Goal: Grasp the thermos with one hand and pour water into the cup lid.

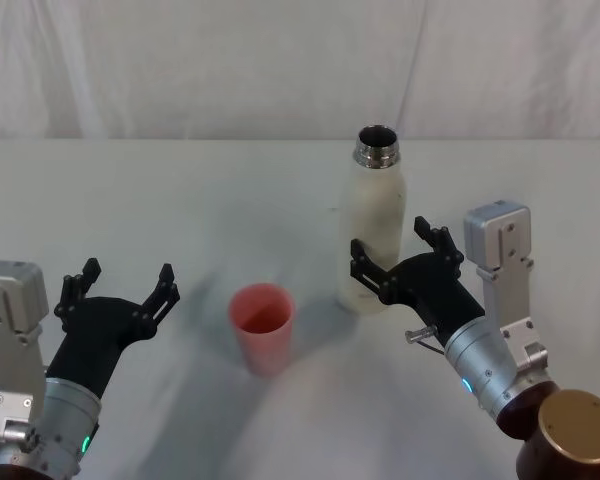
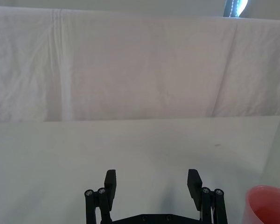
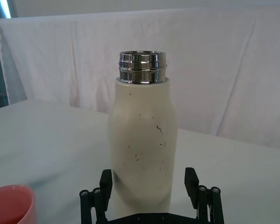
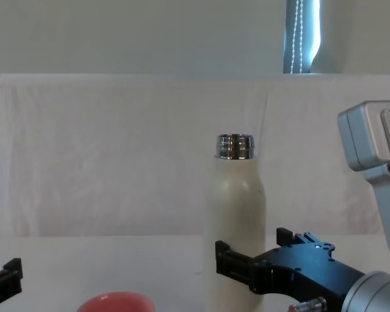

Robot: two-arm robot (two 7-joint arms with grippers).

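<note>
The thermos stands upright and uncapped right of the table's middle, cream-white with a steel neck. My right gripper is open, one finger on each side of the thermos's lower body, with a gap showing at one finger. In the chest view the right gripper reaches around the thermos near its base. The pink cup lid stands mouth up, in front and to the left of the thermos. My left gripper hovers open left of the cup lid, holding nothing.
A white cloth hangs as a backdrop behind the table. The table's far edge runs well behind the thermos. Bare tabletop lies between the two grippers around the cup lid.
</note>
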